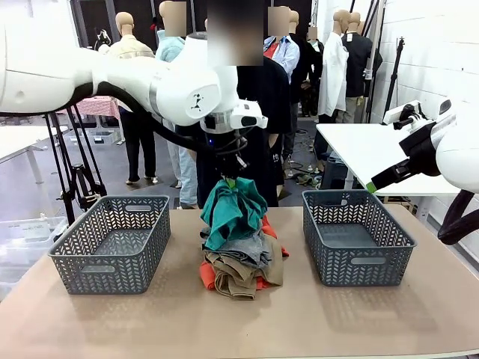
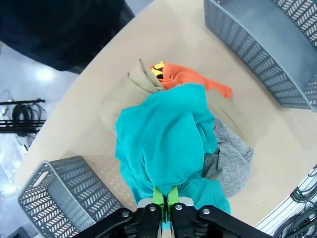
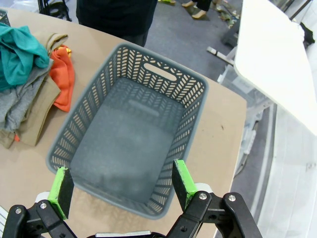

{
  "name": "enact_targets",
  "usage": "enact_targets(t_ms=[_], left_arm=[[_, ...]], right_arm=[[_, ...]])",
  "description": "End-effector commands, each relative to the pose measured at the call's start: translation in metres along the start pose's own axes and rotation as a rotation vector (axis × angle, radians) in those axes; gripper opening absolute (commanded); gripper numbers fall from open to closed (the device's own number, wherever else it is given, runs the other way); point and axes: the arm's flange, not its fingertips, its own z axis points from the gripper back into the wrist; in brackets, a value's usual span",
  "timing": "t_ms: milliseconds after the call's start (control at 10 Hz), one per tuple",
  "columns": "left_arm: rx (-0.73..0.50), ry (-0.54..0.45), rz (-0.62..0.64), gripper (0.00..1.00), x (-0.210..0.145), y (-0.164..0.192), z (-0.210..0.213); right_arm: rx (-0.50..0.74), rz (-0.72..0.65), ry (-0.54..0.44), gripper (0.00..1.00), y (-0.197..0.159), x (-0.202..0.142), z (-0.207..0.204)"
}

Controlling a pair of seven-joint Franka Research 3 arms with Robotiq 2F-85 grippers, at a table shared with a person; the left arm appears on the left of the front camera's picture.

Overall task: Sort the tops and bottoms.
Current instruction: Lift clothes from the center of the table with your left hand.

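The loose teal cloth garment [image 1: 233,212] is hung from the left gripper [image 2: 165,195] above the middle of the tan table [image 1: 224,321]. The gripper's green pads are pressed together on a small fold at the garment's top. The lower folds are draped on the soft grey garment [image 1: 245,249], under which the khaki-tan garment [image 1: 243,277] and the orange garment [image 2: 193,79] are heaped. A slip is judged the chief risk, since so little cloth is pinched that the hanging weight could pull it free. The grey garment could also be dragged up with the teal one where the two are touching, and the heap scattered. Trailing cloth could be snagged on the rim of the grey lattice basket on the left [image 1: 105,273] or of the grey lattice basket on the right [image 1: 359,262]. A wrong sort is possible too, as the bunched shape probably hides whether a top or a bottom is held. The right gripper [image 3: 122,184] is held spread wide above the right basket, with nothing between its pads. No brand or label can be read. A small yellow mark is seen at the orange garment's edge, too small to be made out.
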Motion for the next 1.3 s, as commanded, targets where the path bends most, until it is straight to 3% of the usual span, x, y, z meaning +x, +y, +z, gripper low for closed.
enact_targets(t_ms=[0, 100, 600, 900, 1200], left_arm=[[0.006, -0.011, 0.002, 0.0, -0.001, 0.001, 0.01], [0.004, 0.013, -0.021, 0.0, -0.002, 0.001, 0.014], [0.158, -0.01, -0.136, 0.0, 0.036, -0.007, 0.115], [0.172, -0.063, -0.113, 0.0, 0.027, -0.01, 0.131], [0.155, -0.029, -0.124, 0.0, 0.025, -0.01, 0.131]], right_arm=[[0.008, 0.002, -0.009, 1.0, -0.003, -0.001, -0.002], [0.008, 0.002, -0.009, 1.0, -0.003, -0.001, -0.002], [0.008, 0.002, -0.009, 1.0, -0.003, -0.001, -0.002], [0.008, 0.002, -0.009, 1.0, -0.003, -0.001, -0.002], [0.008, 0.002, -0.009, 1.0, -0.003, -0.001, -0.002]])
